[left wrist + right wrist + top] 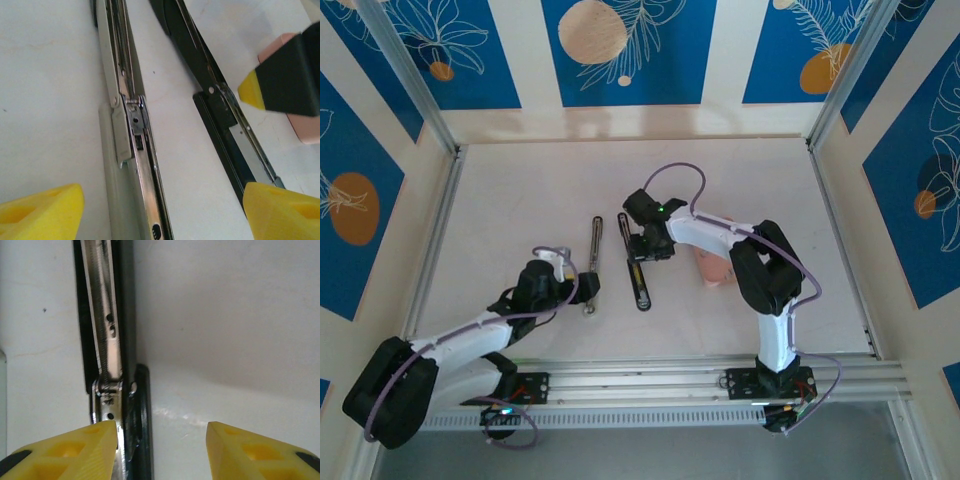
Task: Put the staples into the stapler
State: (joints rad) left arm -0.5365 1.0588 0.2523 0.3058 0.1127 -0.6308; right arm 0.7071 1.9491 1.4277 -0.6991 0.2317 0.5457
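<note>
Two staplers lie opened flat side by side on the white table. One is a silver stapler (594, 262) (131, 131), the other a black stapler (636, 272) (220, 112) (111, 340) with its metal magazine bared. My left gripper (584, 290) (160, 215) is open, low over the near end of the silver one. My right gripper (646, 244) (162, 450) is open above the black stapler's hinge, whose edge sits just inside the left fingertip (75, 450). I cannot make out the staples. Their salmon-pink tray (716, 268) (304, 131) lies right of the black stapler, partly under my right arm.
Aluminium rails (440, 240) frame the table left and right, and a rail (650, 380) at the near edge carries both arm bases. Blue-patterned walls stand behind. Open table lies toward the back and far left.
</note>
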